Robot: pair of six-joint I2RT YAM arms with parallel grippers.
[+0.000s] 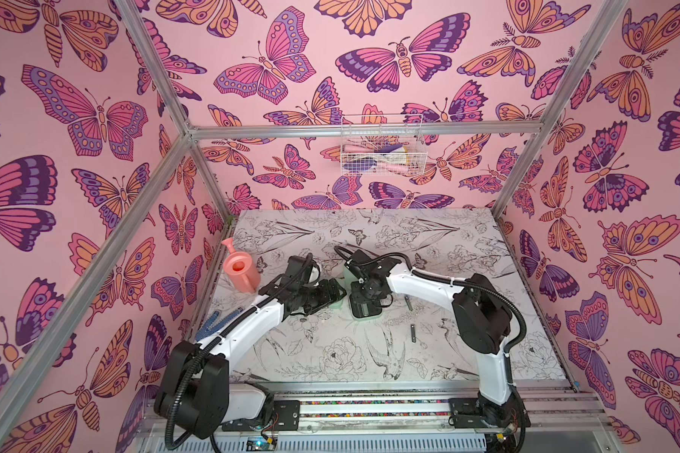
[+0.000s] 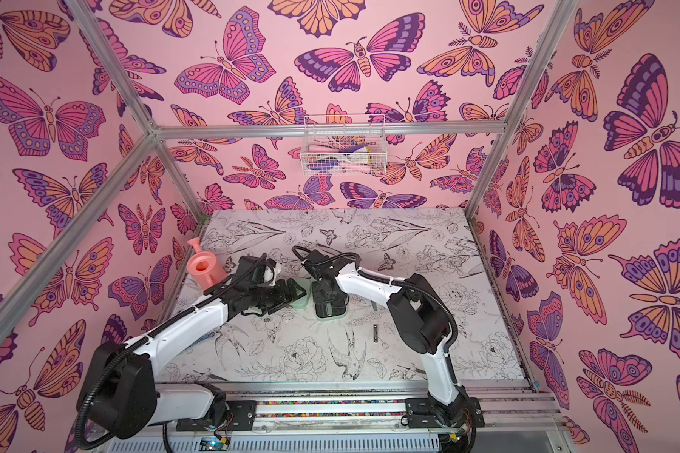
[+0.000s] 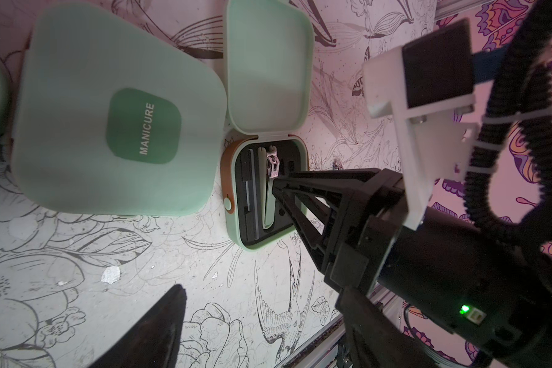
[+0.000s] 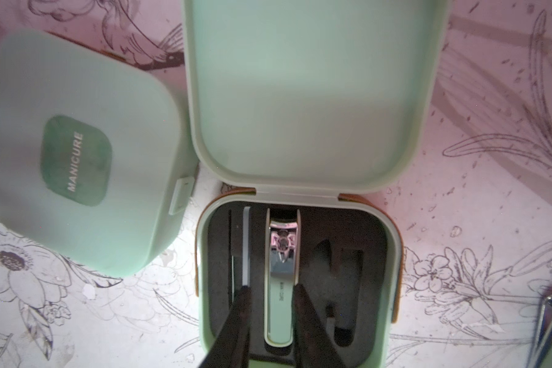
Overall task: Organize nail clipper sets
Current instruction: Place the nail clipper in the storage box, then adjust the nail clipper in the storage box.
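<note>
Open case (image 4: 392, 286) lay on the table (image 1: 468, 243) near its centre, lid (image 4: 306, 95) thrown back flat toward the far wall; closed case (image 3: 118, 118) marked MANICURE sat just beside it, lid up.

Nail clipper (image 4: 281, 286) lay in the middle slot of the black insert; long axis ran from hinge side to front edge; cutting head pointed at the hinge, lever tail toward the front; file (image 4: 245, 248) lay parallel beside it.

Right gripper (image 4: 272, 291) reached into the case, jaws narrow and astride the clipper's tail; a strip of black foam showed between one finger and the clipper, so no firm clamp was seen.

Left gripper (image 1: 332, 292) hung over the closed case, jaws wide, holding nothing; one finger (image 3: 166, 321) showed plainly, the other merged with dark arm parts.

In both top views the clipper and insert were partly hidden under the right wrist; loose metal tool (image 1: 413, 333) and second loose tool (image 1: 409, 302) lay apart on the table, type not discernible; a mint-green sliver at the left wrist view's edge was cut off.
</note>
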